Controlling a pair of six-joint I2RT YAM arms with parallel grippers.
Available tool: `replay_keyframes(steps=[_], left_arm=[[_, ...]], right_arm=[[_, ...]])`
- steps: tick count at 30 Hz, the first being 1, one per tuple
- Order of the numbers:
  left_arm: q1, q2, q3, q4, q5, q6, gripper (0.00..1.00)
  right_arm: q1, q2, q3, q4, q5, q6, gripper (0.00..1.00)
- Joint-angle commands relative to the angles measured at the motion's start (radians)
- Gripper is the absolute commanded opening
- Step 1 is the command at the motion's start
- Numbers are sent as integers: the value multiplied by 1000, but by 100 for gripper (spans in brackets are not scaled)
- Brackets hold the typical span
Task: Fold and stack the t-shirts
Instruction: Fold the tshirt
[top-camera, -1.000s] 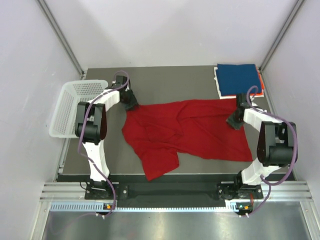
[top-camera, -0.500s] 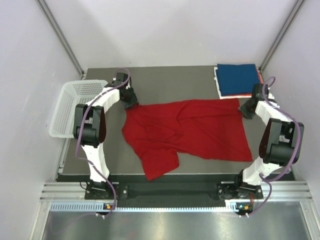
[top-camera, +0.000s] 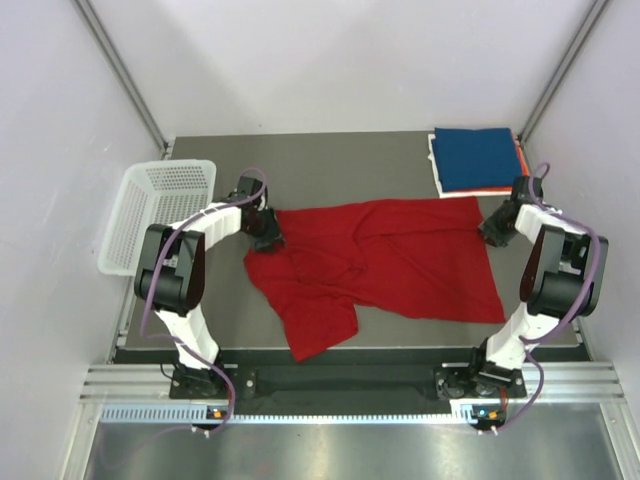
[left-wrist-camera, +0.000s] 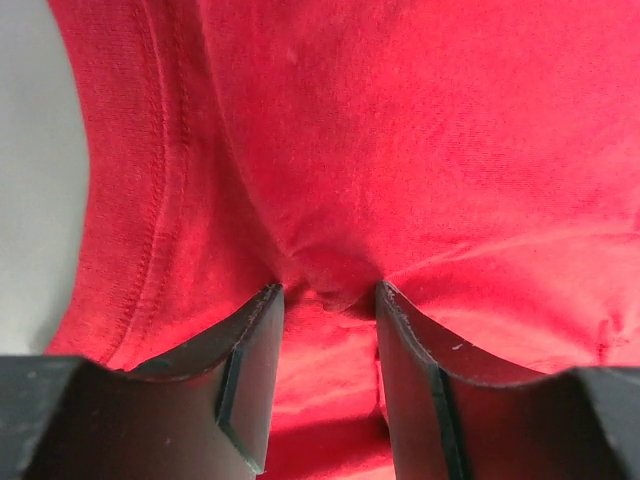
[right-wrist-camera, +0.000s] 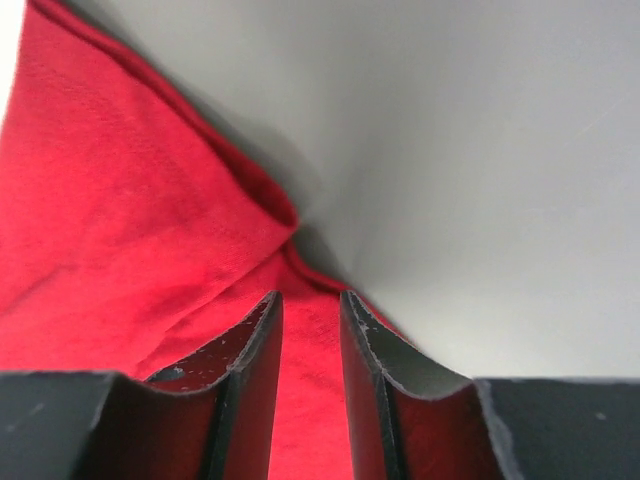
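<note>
Left end effector (top-camera: 268, 234) shifted inward, open over the one red t-shirt (top-camera: 400, 260).

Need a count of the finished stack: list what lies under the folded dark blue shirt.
Under the dark blue shirt, an orange edge and a white edge peek out; anything else is covered.

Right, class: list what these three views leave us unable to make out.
- Top view: the blue shirt covers the shirts under it; only an orange edge and a white edge show.
- Right wrist view: the right pincer hides, behind its own fingers, part of the red shirt.
- Left wrist view: the left pincer is open over the red shirt; the frame edges cut off which part.
</note>
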Motion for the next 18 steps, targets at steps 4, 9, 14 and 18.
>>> replay_keyframes(steps=[4, 9, 14, 18], left_arm=[[-3, -74, -74, 106, 54, -50, 49], [-6, -84, -74, 109, 47, -65, 51], [-6, -75, -97, 169, 83, -94, 52], [-6, -55, -88, 181, 100, -99, 52]], right_arm=[[-32, 22, -26, 57, -18, -53, 30], [-45, 33, -36, 88, -34, -84, 31], [-49, 73, -26, 96, -64, -114, 31], [-55, 90, -24, 100, -77, -133, 26]])
